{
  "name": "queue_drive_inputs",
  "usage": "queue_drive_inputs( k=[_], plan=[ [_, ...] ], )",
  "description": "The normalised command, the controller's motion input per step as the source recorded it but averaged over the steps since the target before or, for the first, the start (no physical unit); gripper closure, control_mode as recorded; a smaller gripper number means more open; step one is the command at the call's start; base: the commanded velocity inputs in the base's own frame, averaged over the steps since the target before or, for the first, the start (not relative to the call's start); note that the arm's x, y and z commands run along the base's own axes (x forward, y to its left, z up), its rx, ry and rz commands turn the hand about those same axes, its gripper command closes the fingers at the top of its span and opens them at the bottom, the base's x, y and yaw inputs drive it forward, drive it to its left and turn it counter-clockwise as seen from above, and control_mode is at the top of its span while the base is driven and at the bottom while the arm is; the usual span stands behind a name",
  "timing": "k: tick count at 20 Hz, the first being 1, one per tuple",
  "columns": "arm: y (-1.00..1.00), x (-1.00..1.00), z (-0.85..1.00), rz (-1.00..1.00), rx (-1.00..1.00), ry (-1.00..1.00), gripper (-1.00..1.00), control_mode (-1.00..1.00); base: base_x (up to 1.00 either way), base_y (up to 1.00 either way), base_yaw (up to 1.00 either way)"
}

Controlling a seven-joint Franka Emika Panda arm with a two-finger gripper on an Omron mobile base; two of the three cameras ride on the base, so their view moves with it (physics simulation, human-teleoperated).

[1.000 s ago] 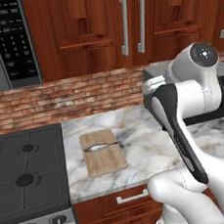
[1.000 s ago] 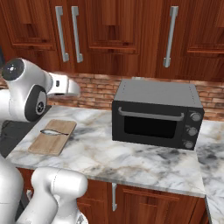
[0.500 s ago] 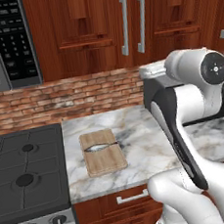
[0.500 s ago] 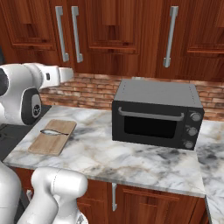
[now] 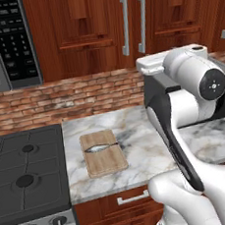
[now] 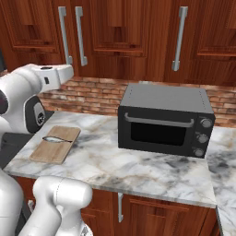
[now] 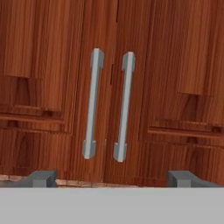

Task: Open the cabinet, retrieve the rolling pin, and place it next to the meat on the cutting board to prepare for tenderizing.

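Cabinet [image 7: 109,87] across the whole hand view, both panelled doors closed, meeting at a seam down the centre. Two long silver bar handles [image 7: 108,105] upright on either side of that seam, just beside each other, centre of frame. Same cabinet [image 5: 124,24] along the top of the left base view, handles in the upper middle; in the right base view [image 6: 92,32] at upper left and centre.

Gripper [image 7: 111,178] at the bottom edge of the hand view, aimed at the doors, well short of the handles. Fingertips [image 7: 41,178] spread wide, one at lower left, the other at lower right, nothing between them.

Cutting board [image 5: 103,152] flat on the marble counter [image 5: 138,146], centre-left of the left base view, just beside the stove [image 5: 28,178]. Meat [image 5: 99,147] lying across the board's upper half. Board [image 6: 55,144] and meat [image 6: 56,139] again at left of the right base view, near the white arm. Black toaster oven [image 6: 163,120] on the counter, centre-right there, well apart from the board. Microwave [image 5: 2,43] at upper left of the left base view.
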Motion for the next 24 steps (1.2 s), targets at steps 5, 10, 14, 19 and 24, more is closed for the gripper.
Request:
queue_drive_inputs(
  k=[5, 10, 14, 19, 24],
  plan=[
    [-0.01, 0.07, 0.00, 0.00, 0.00, -0.04, -1.00, -1.00, 0.00, 0.00, 0.00],
    [0.00, 0.03, 0.00, 0.00, 0.00, -0.03, -1.00, -1.00, 0.00, 0.00, 0.00],
    [-0.01, 0.07, 0.00, 0.00, 0.00, -0.01, -1.00, -1.00, 0.00, 0.00, 0.00],
    [-0.07, 0.29, 0.00, 0.00, 0.00, 0.00, -1.00, -1.00, 0.00, 0.00, 0.00],
    [-0.09, 0.29, 0.00, 0.00, 0.00, 0.00, -1.00, -1.00, 0.00, 0.00, 0.00]
  ],
)
